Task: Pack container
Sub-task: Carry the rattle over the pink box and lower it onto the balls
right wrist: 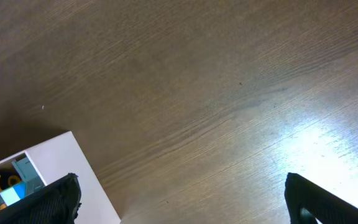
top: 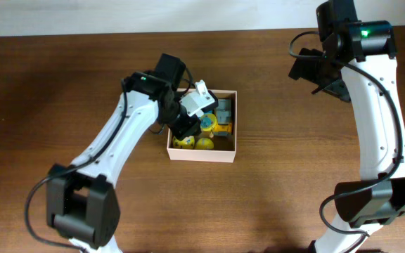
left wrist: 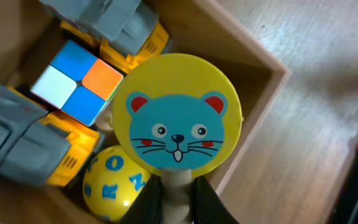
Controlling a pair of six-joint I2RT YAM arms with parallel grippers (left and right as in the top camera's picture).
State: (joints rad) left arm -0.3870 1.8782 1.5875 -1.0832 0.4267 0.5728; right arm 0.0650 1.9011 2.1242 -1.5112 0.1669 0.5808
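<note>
Both seen: left end effector [left wrist: 176,200] clamps mouse paddle [left wrist: 178,121] by container [left wrist: 253,67] wall; right end effector [right wrist: 185,202] apart.

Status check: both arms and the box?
Left gripper shut on animal-face paddle, over container. Right gripper open, empty, off to the side. Trucks, cube, ball crowd the container.

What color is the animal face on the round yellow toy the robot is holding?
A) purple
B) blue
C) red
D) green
B: the yellow round paddle, gripped by its handle in the left end effector, carries a blue whiskered face; red shows only in its ears and cheeks.
</note>
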